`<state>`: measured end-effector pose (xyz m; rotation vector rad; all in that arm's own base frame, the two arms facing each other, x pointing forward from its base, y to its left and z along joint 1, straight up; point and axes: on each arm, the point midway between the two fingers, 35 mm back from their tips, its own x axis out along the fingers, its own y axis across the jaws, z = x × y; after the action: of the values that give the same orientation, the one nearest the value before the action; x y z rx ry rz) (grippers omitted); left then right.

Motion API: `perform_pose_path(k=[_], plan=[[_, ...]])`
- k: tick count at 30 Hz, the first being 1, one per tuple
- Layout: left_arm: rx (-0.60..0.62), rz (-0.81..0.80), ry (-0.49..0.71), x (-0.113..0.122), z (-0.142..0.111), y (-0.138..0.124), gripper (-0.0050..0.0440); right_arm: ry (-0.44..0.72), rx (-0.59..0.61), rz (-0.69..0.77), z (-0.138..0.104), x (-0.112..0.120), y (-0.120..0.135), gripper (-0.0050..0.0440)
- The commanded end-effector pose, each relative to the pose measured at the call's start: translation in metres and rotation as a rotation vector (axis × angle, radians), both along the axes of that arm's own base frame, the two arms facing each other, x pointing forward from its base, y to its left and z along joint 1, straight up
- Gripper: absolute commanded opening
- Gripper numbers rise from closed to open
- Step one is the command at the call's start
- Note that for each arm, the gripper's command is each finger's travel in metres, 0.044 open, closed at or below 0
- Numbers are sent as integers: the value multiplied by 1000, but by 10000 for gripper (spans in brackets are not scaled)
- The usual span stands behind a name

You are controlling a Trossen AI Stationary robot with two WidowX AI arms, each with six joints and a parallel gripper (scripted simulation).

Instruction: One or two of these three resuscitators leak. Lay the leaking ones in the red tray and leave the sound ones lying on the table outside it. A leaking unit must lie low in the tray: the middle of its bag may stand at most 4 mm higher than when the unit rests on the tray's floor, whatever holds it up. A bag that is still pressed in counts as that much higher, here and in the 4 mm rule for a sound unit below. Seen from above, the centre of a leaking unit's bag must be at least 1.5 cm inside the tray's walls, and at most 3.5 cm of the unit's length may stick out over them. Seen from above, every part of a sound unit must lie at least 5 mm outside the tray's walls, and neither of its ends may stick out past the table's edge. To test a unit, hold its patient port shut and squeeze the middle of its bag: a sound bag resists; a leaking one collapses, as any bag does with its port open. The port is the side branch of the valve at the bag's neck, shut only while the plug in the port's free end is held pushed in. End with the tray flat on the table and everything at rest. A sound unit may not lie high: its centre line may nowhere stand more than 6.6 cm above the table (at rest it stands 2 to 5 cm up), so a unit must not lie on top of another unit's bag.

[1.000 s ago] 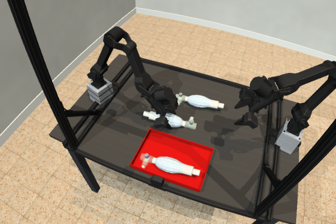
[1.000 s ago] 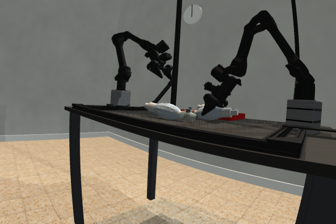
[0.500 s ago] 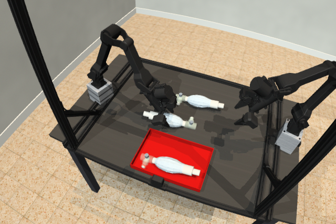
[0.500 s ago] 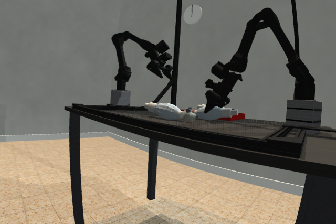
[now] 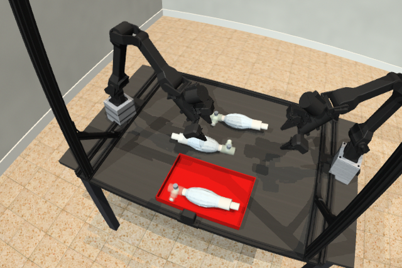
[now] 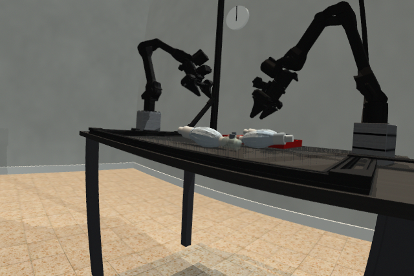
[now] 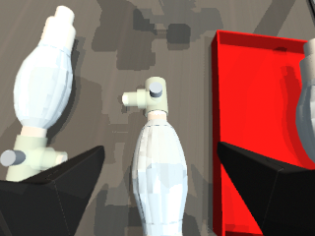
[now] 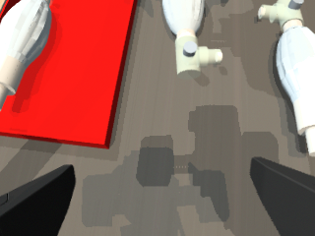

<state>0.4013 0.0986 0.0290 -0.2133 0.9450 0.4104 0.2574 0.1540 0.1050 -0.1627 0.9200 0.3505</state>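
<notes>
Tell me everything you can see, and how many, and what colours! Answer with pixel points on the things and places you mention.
Resuscitators: three, pale blue-white; one (image 5: 203,197) (image 7: 307,110) (image 8: 25,31) in the tray, two outside.
Tray: one, red (image 5: 211,176) (image 6: 295,144) (image 7: 256,98) (image 8: 89,88), on the table.
Table: one, dark (image 5: 276,200) (image 6: 314,161) (image 7: 105,59) (image 8: 148,98), under them.
Frame: black (image 5: 42,73) (image 6: 218,49), around the table.
Clock: one, pale (image 6: 230,21), on the wall.
Walls: grey.
Floor: tan, tiled (image 5: 227,54) (image 6: 133,216).
Blocks: two, grey, under the arms.
Arms: two, black, at opposite table ends.
Grippers: two, black, open, above the table.

We note: tray (image 5: 207,167) (image 6: 295,144) (image 7: 261,98) (image 8: 74,98) — smooth, plastic-looking; bags (image 5: 238,121) (image 6: 204,136) (image 7: 159,172) (image 8: 183,12) — faceted, translucent-looking; mounts (image 5: 119,110) (image 6: 374,138) — brushed, metallic.
</notes>
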Motion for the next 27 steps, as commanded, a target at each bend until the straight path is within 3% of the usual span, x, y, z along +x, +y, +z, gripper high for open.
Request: perform_pose_path(k=[1, 6, 11, 18, 27], plan=[[0, -1, -2, -9, 11, -4, 440, -1, -1, -1, 0, 0, 0, 440], [0, -1, -1, -60, 53, -25, 440, -1, -1, -1, 0, 0, 0, 440], [0, -1, -1, -118, 76, -41, 440, -1, -1, -1, 0, 0, 0, 440], [1, -4, -10, -116, 78, -41, 440, 0, 1, 0, 0, 0, 0, 440], [0, -3, -4, -157, 82, -50, 440, 0, 1, 0, 0, 0, 0, 440]])
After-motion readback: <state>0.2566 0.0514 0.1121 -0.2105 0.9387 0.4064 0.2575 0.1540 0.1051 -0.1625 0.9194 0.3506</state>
